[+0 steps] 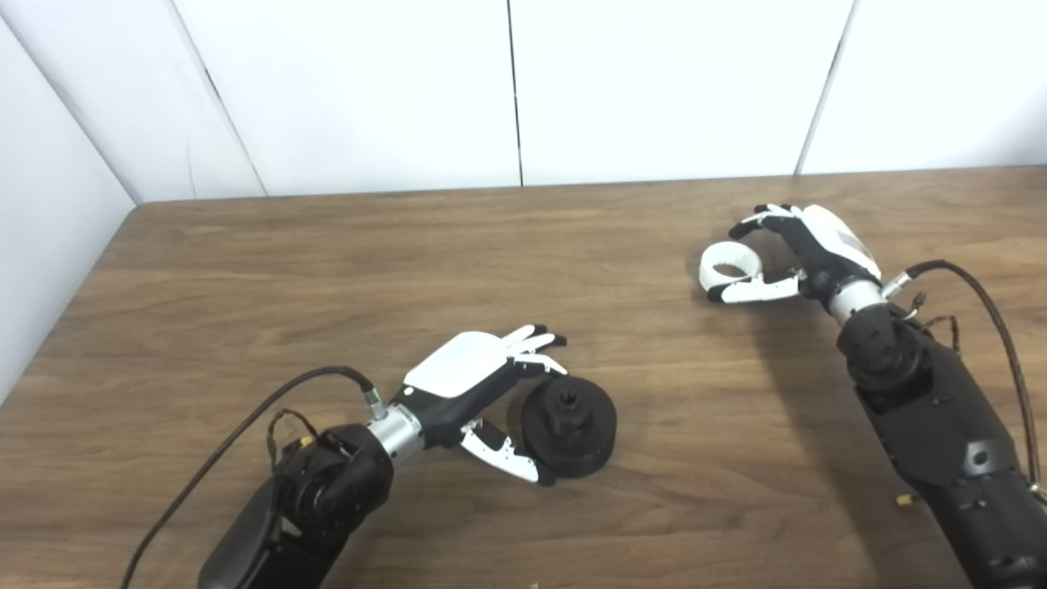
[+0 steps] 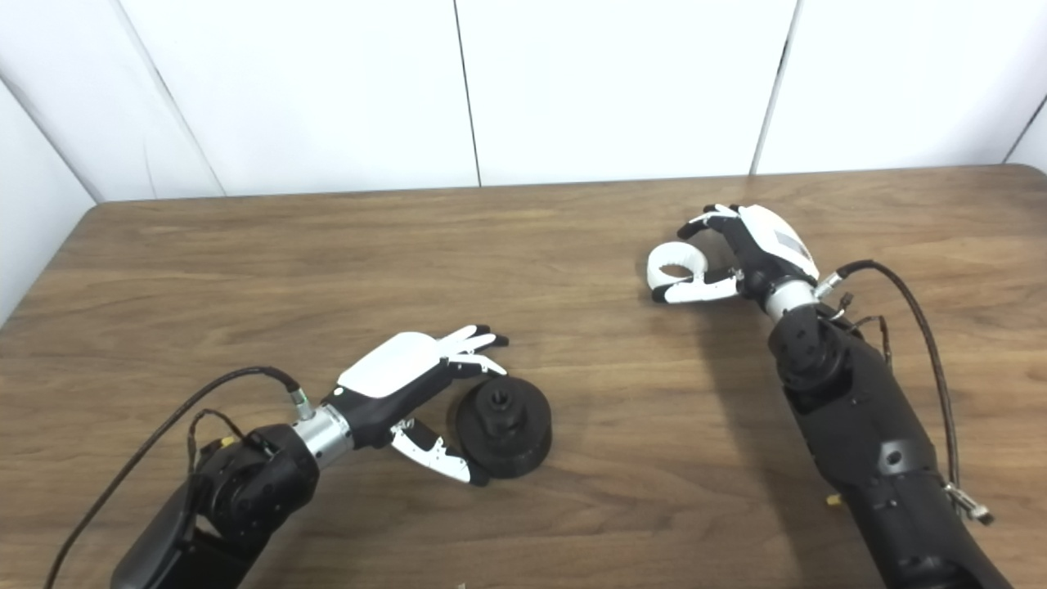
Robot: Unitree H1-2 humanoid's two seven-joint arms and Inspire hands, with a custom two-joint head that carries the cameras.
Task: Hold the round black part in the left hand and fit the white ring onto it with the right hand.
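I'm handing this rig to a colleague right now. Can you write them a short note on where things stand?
Left robot hand: open around the round black part, fingers above and thumb below its edge; the part sits on the table, not lifted.
Right robot hand: open beside the white ring, thumb touching its near side, fingers arched above; no closed grasp visible. The ring lies on the table, far right.
Done: both hands positioned at their objects.
Left: close both grasps, lift, bring the ring over and fit it onto the black part.

Brown wood-grain table (image 1: 343, 262) stands against white panelled walls (image 1: 368, 90)
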